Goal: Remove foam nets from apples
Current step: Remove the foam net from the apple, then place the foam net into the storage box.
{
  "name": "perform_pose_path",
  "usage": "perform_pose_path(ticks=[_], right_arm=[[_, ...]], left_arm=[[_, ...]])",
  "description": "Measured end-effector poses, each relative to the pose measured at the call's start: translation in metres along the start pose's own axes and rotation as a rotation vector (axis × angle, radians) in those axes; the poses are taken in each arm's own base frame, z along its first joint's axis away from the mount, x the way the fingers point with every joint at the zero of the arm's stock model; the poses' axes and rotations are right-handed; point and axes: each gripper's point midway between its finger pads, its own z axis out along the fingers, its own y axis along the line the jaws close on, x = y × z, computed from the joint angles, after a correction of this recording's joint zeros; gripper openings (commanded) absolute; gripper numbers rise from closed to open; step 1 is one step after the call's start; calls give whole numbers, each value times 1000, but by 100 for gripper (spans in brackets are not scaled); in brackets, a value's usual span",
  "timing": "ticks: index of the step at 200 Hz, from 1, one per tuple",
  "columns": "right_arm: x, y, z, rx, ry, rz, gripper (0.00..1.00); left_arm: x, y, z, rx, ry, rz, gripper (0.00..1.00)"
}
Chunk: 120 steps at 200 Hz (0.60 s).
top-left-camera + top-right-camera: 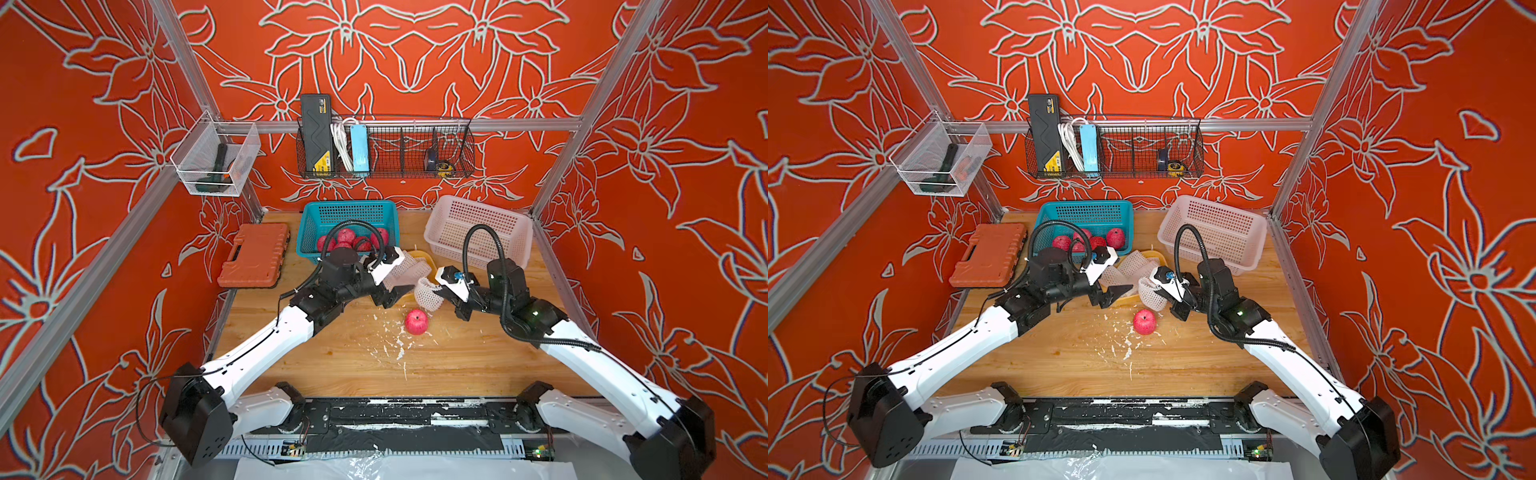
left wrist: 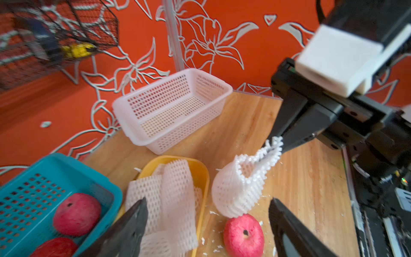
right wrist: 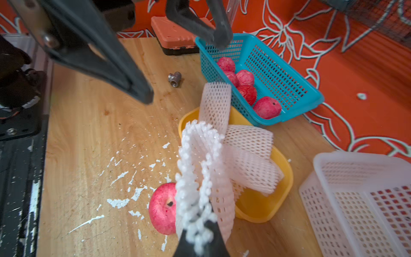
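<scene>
the right claw (image 2: 278,144) is closed on one edge of a net (image 2: 235,191). the net hangs from it like a loose bag, with its long axis sloping down. just under its low end the bare apple (image 2: 243,234) sits on the table (image 1: 332,365), dimple up. in a top view a gap shows between them, so i judge the net is already off. the left claw (image 1: 397,294) stands wide apart and empty, above the table to the left of this apple and no nearer to it than the right one. the tray (image 2: 203,175) with other nets (image 2: 175,178) lies just beyond the hanging net, next to the teal basket (image 3: 289,73) holding more bare apples (image 3: 245,77).
</scene>
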Motion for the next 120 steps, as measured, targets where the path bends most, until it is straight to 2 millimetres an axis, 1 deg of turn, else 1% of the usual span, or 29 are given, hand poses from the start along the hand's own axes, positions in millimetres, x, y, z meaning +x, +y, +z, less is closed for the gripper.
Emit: perform_pose_path(ticks=[10, 28, 43, 57, 76, 91, 107, 120], right_arm=[[-4, -7, -2, 25, 16, -15, 0], [-16, -21, -3, 64, 32, -68, 0], [-28, -34, -1, 87, 45, -117, 0], [-38, -46, 5, 107, 59, -171, 0], [-46, -61, 18, 114, 83, -248, 0], [-49, -74, 34, 112, 113, -296, 0], [-50, -85, 54, 96, 141, -339, 0], [-47, -90, 69, 75, 160, -363, 0]], left_arm=[[-2, 12, -6, -50, -6, -6, 85], [0, 35, -16, -143, 0, -29, 85], [7, 54, -24, -219, 15, -54, 85], [17, 69, -32, -282, 35, -83, 85], [32, 81, -41, -339, 62, -111, 85], [39, 87, -45, -364, 78, -128, 85], [44, 92, -47, -389, 89, -134, 85], [48, 96, -50, -411, 97, -137, 85]])
